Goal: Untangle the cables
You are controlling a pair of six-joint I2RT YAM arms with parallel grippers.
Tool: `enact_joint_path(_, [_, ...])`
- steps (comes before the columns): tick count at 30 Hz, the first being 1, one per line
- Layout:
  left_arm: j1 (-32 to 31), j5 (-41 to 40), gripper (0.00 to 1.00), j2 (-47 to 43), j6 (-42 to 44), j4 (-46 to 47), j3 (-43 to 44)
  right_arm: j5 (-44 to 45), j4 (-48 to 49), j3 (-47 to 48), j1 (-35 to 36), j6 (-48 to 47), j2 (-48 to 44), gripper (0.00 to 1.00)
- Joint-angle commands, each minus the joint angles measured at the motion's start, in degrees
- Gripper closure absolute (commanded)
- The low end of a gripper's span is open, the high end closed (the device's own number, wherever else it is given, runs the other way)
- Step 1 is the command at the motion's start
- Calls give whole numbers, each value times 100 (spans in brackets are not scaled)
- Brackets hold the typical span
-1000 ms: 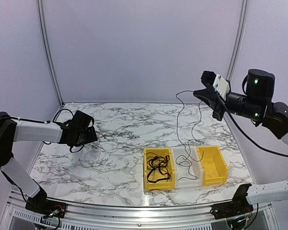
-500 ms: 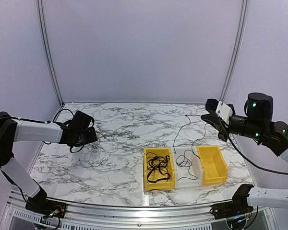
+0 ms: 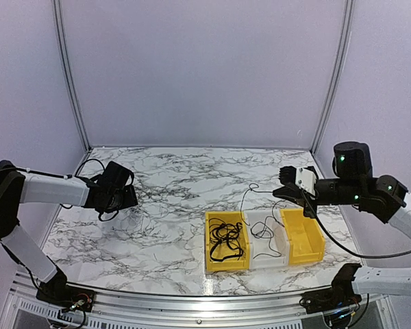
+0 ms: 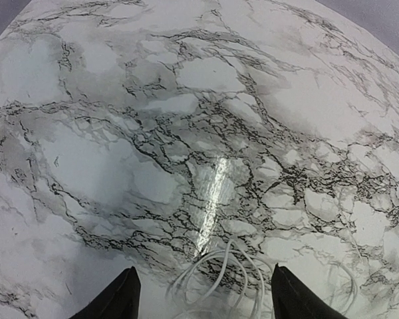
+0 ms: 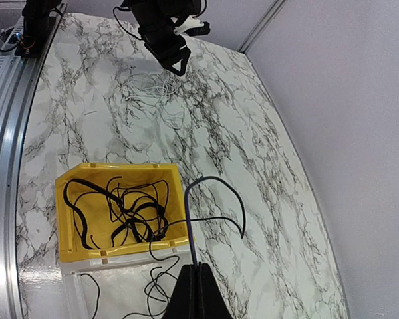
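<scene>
My right gripper (image 3: pixel 282 191) (image 5: pixel 198 268) is shut on a thin black cable (image 5: pixel 216 181), well above the bins. The cable arches off the fingertips (image 3: pixel 249 188) and trails down into the white bin (image 3: pixel 268 258), where more of it lies in loops. A tangle of black cables (image 3: pixel 224 237) (image 5: pixel 123 211) fills the left yellow bin (image 3: pixel 210 264). Thin white cables (image 4: pixel 234 274) (image 5: pixel 156 83) lie loose on the marble just ahead of my left gripper (image 3: pixel 128 195) (image 4: pixel 206 296). That gripper is open and holds nothing.
Three bins stand side by side near the front: yellow, white, then a right yellow bin (image 3: pixel 311 255) with nothing visible in it. Grey walls and a metal frame close off the marble table (image 3: pixel 178 175).
My right gripper has come down and to the left from high above the table, lowering the black cable toward the white bin. The left arm has not moved.
</scene>
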Motion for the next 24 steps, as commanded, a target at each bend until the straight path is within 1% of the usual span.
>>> enact_joint_path(1, [20, -35, 29, -155, -37, -153, -132, -722, 172, 592, 83, 206, 355, 100])
enact_joint_path(5, [19, -29, 29, -126, -86, -151, -144, -521, 270, 587, 145, 525, 438, 100])
enact_joint_path(8, [20, -30, 29, -108, -96, -148, -114, -145, 300, 249, 105, 611, 277, 100])
enact_joint_path(10, [20, -28, 29, -99, -93, -146, -102, -9, 346, -87, -55, 608, 125, 100])
enact_joint_path(17, [20, -26, 29, -115, -18, -180, -100, -227, -87, -763, -750, -319, -265, 100])
enact_joint_path(22, [20, -19, 29, -77, -4, -199, -99, -296, -389, -997, -1015, -685, -324, 100])
enact_joint_path(24, [20, -2, 29, -62, -35, -190, -100, -476, -558, -991, -1027, -834, -269, 100])
